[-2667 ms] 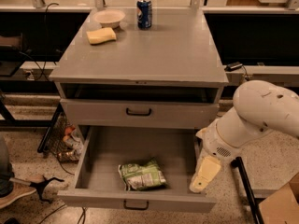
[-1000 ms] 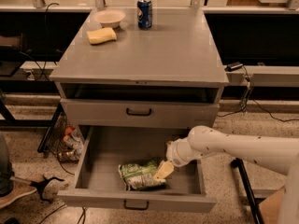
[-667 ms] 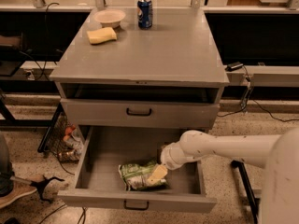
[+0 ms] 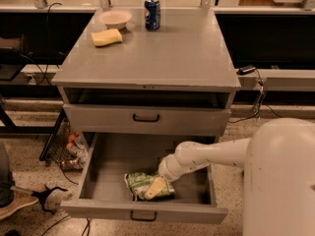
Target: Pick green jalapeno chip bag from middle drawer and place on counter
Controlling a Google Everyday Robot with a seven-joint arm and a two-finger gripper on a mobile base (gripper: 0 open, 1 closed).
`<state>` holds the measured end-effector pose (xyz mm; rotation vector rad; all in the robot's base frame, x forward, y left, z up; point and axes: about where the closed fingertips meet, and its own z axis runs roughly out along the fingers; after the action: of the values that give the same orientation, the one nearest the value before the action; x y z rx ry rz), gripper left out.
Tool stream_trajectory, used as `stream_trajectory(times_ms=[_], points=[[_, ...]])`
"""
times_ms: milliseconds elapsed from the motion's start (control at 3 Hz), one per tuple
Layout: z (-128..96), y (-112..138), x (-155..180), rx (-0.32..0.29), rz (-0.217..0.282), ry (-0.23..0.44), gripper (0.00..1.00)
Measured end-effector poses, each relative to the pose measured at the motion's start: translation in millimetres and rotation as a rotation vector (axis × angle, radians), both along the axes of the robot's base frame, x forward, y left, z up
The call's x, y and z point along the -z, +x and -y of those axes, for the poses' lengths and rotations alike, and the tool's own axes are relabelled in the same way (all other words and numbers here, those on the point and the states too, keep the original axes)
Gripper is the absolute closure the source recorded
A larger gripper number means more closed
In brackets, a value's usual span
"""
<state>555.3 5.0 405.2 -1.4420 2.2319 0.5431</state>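
The green jalapeno chip bag (image 4: pixel 141 181) lies crinkled on the floor of the open middle drawer (image 4: pixel 106 168), toward its front. My gripper (image 4: pixel 154 189) reaches into the drawer from the right and sits on the bag's right part, its cream fingers (image 4: pixel 156 186) over the foil. The white arm (image 4: pixel 211 154) runs from the gripper to the big shoulder at the lower right. The counter (image 4: pixel 177 53) is the broad grey top of the cabinet above.
On the counter's back left are a yellow sponge (image 4: pixel 107 37) and a pale bowl (image 4: pixel 115 18), with a blue can (image 4: pixel 152 14) at the back middle. The upper drawer (image 4: pixel 146 118) is shut. A wire basket with items (image 4: pixel 69 146) stands left of the cabinet.
The arm has swung from the drawer's right side into it, and the gripper has come down onto the chip bag. The bag lies where it was.
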Motion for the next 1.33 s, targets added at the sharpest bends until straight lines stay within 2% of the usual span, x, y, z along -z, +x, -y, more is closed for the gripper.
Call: stream_trajectory(times_ms=[333, 667, 1000, 1333], points=[[-10.8, 0.6, 13.9, -0.009, -0.013, -0.002, 0.18], [-17.0, -1.5, 27.9, -0.019, -0.031, 0.007, 0.5], [-18.2, -3.0, 33.3, -0.026, -0.041, 0.016, 0.73], [-11.8, -0.7, -5.6, -0.048, 0.016, 0.074, 0.96]])
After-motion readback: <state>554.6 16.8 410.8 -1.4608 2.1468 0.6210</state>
